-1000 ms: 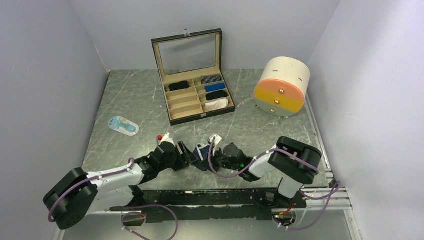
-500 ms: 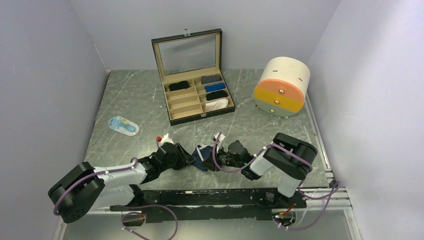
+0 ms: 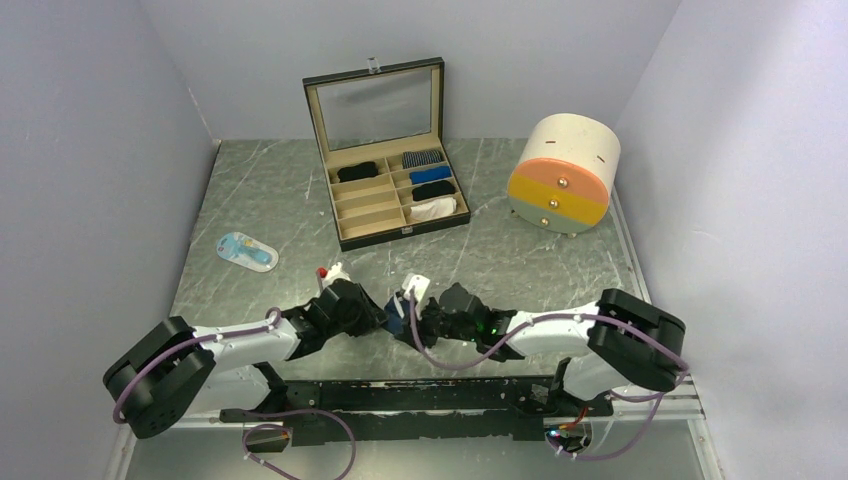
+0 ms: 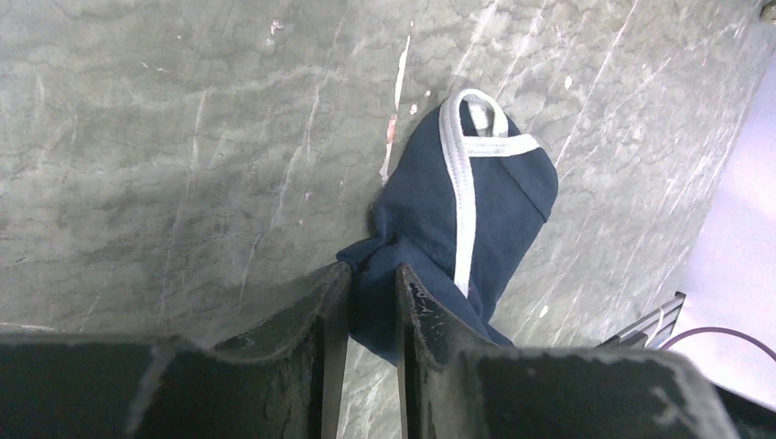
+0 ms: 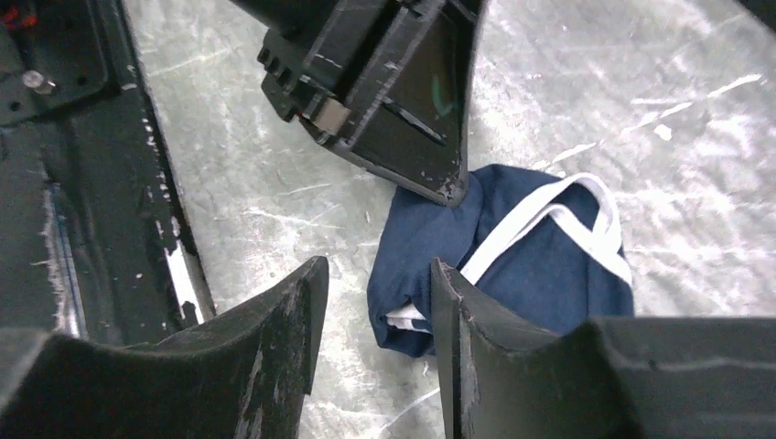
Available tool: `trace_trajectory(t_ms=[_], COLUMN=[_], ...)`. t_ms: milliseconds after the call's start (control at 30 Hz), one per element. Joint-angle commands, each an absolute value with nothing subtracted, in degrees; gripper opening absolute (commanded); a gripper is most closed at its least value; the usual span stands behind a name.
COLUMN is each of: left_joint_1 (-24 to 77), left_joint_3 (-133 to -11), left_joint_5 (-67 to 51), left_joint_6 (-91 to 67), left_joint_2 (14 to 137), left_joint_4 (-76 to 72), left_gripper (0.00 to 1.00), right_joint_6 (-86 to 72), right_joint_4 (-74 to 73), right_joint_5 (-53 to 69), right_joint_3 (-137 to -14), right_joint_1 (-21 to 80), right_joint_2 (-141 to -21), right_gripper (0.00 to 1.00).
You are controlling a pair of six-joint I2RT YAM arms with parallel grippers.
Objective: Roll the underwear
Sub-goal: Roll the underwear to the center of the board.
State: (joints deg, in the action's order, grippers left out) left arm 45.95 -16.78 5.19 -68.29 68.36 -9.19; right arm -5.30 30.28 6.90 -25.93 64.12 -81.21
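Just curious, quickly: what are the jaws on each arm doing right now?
Left gripper: closed on the navy underwear.
Right gripper: open, holding nothing.

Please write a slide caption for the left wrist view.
Left gripper pinches an edge of the navy underwear lying on the marbled table.

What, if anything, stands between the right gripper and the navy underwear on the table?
Nothing visible does. The open right gripper sits right beside the navy underwear on the table. The left gripper pinches the cloth from the opposite side, not in the path.
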Motion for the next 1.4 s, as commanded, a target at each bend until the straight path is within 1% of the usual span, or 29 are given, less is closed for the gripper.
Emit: trace_trajectory(t_ms=[0, 133, 200, 267, 333, 400, 567, 833, 867, 933, 1000, 1033, 1100, 1133, 1267, 1367], left_joint_1=[45.7, 45.7, 45.7, 45.7, 45.7, 45.7, 45.6, 45.7, 45.7, 45.7, 45.7, 45.7, 45.7, 45.7, 45.7, 45.7], left_joint_3=[-16.1, -15.8, -15.7, -16.0, -16.3, -16.4, -16.9, -15.4, -15.4, -16.0, -16.5, -16.6, -16.9, -16.8, -14.3, -11.8], left_joint_5=[8.5, 7.9, 7.6, 7.5, 7.3, 7.1, 6.9, 6.5, 6.5, 6.6, 6.7, 6.5, 6.7, 6.6, 5.1, 2.7], left_joint_6=[-64.1, -63.7, -63.5, -63.1, -62.7, -62.4, -61.9, -61.7, -61.7, -61.2, -60.9, -60.9, -61.4, -61.6, -63.1, -65.2], left_joint_2=[70.3, 70.1, 70.0, 70.1, 70.1, 70.0, 69.2, 68.1, 68.2, 68.3, 68.2, 68.0, 67.2, 66.6, 63.8, 63.1], left_joint_4=[1.9, 1.4, 0.8, 1.0, 1.4, 1.3, 2.2, 1.5, 1.7, 2.4, 2.9, 3.1, 3.9, 3.9, -1.3, -6.9], left_gripper=[0.29, 0.28, 0.28, 0.27, 0.27, 0.27, 0.27, 0.28, 0.28, 0.28, 0.3, 0.32, 0.39, 0.45, 0.64, 0.7], right_joint_6=[6.9, 10.5, 10.8, 10.8, 11.4, 11.1, 11.5, 10.0, 9.6, 7.9, 5.6, 3.6, -2.1, -6.0, -22.5, -30.6], right_joint_4=[20.3, 17.8, 17.8, 17.9, 18.8, 19.5, 19.8, 19.3, 18.3, 16.4, 17.7, 19.5, 25.7, 27.4, 44.1, 53.4], right_joint_5=[-9.5, -16.3, -18.4, -19.2, -15.2, -10.5, -5.8, -7.7, -8.1, -7.8, -6.3, -5.5, -3.0, -1.2, 8.9, 10.6], right_joint_3=[-31.2, -34.7, -35.1, -34.8, -33.7, -33.4, -35.1, -37.7, -38.0, -38.1, -35.8, -33.8, -28.3, -26.6, -17.1, -13.2], right_joint_1=[69.1, 71.4, 71.5, 71.5, 71.5, 71.5, 71.5, 71.5, 71.5, 71.5, 71.5, 71.4, 70.3, 69.1, 61.0, 58.4], right_joint_2=[-80.6, -82.8, -82.6, -81.2, -79.0, -77.1, -78.8, -88.7, -89.4, -90.0, -88.4, -87.3, -84.6, -83.7, -84.8, -87.8], right_gripper=[0.5, 0.51, 0.56, 0.57, 0.6, 0.61, 0.62, 0.48, 0.43, 0.27, 0.13, 0.08, 0.03, 0.02, 0.0, 0.0])
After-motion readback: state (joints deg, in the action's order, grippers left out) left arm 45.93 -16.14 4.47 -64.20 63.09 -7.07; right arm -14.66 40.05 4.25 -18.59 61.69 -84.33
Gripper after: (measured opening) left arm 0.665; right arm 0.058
